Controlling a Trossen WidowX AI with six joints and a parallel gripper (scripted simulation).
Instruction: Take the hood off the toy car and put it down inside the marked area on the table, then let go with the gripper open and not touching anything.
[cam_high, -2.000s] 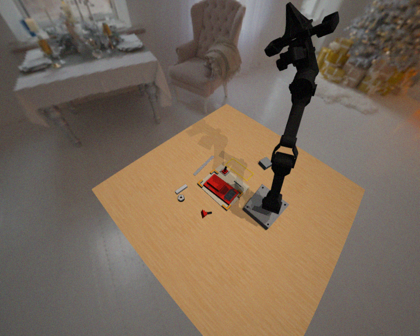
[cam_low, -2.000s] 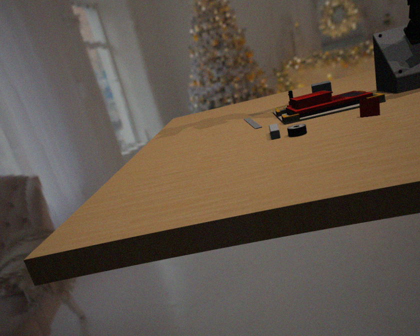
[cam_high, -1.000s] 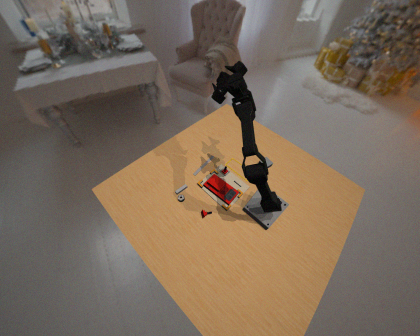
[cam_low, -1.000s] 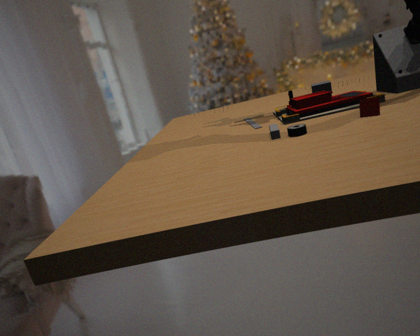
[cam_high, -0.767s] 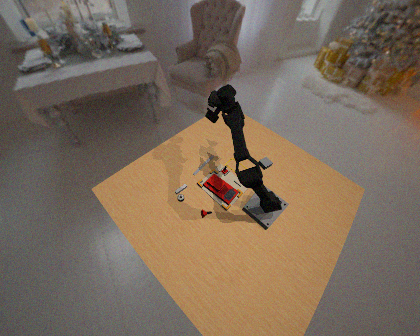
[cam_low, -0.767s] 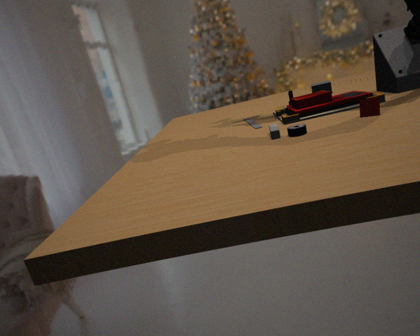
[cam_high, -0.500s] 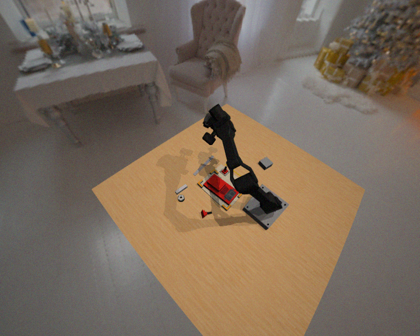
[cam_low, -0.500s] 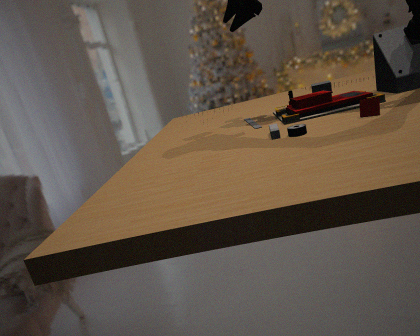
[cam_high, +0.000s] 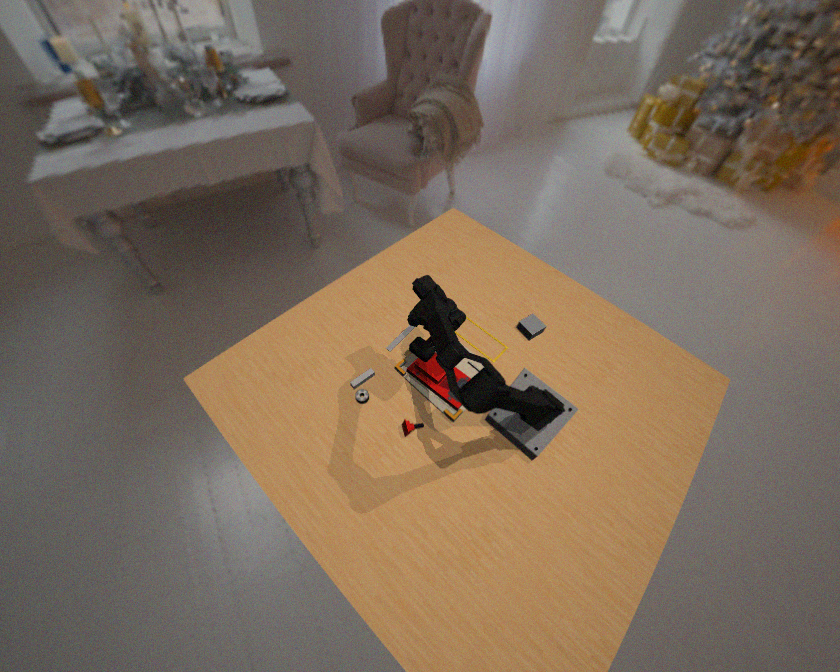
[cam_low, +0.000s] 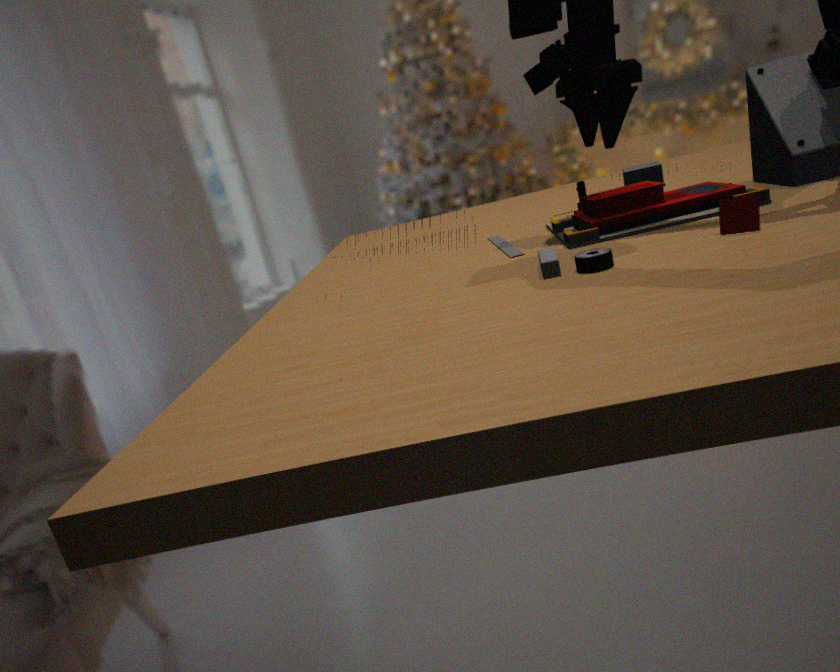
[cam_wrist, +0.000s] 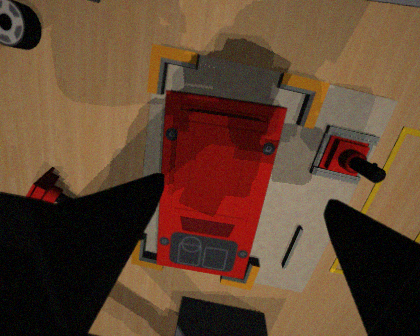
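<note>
The toy car (cam_wrist: 205, 210) lies on a pale board with orange corner pieces. It is a flat red body with a raised red block (cam_high: 428, 367) (cam_low: 620, 201) at one end, which looks like the hood, and a dark patch at the other end. My gripper (cam_low: 599, 146) (cam_wrist: 243, 193) is open and empty, pointing down above the car and touching nothing. In the wrist view its left fingertip appears over the car's side and its right one over the pale board. The marked area, a yellow outline (cam_high: 488, 334) (cam_wrist: 371, 197), lies beside the board, partly hidden by the arm in the top view.
A black knob on a red base (cam_wrist: 345, 155) stands at the board's side. Around lie a wheel (cam_high: 362, 394) (cam_low: 593, 260), a grey bar (cam_high: 362, 378) (cam_low: 549, 263), a thin grey strip (cam_high: 400, 338) (cam_low: 505, 246), a red stemmed part (cam_high: 408, 426) (cam_low: 739, 213) and a grey block (cam_high: 531, 325).
</note>
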